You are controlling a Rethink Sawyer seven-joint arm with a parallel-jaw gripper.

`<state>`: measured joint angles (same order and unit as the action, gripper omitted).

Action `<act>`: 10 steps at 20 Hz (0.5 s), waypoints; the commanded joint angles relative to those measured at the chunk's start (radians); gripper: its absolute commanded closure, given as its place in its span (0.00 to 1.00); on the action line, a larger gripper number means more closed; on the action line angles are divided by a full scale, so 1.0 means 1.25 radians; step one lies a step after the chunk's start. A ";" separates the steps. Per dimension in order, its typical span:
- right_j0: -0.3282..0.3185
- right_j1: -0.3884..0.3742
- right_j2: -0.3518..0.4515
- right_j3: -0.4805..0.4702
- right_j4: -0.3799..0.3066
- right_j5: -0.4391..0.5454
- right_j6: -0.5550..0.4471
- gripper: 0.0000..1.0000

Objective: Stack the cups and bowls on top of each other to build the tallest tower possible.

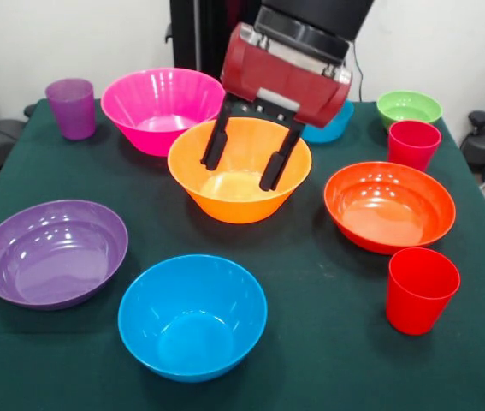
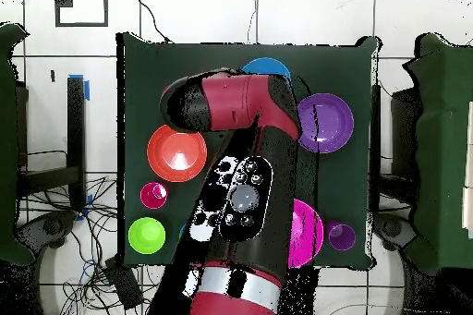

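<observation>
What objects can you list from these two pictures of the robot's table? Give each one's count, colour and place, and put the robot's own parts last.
Large glossy plastic bowls: four. Pink far left; orange centre, under the gripper; red-orange right; purple near left.
Medium blue plastic bowl: one, near centre.
Small blue plastic bowl: one, far side, mostly hidden behind the gripper.
Small green plastic bowl: one, far right.
Opaque red plastic cups: two, upright; one beside the green bowl, one near right.
Translucent purple plastic cup: one, upright, far left corner.
Dark green tablecloth: one, covering the table.
Red and black robot arm: one, reaching over the table.
Gripper: one, black fingers open, over the orange bowl.
</observation>
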<state>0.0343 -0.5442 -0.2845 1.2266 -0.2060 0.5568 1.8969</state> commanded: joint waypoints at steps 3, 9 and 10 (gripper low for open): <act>0.031 0.065 0.066 0.113 -0.070 0.006 -0.006 0.00; 0.064 0.071 0.034 0.132 -0.049 0.018 0.069 0.00; 0.070 0.072 0.029 0.137 -0.042 0.021 0.084 0.00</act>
<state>0.0869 -0.5105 -0.2948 1.2939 -0.2256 0.5566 1.8969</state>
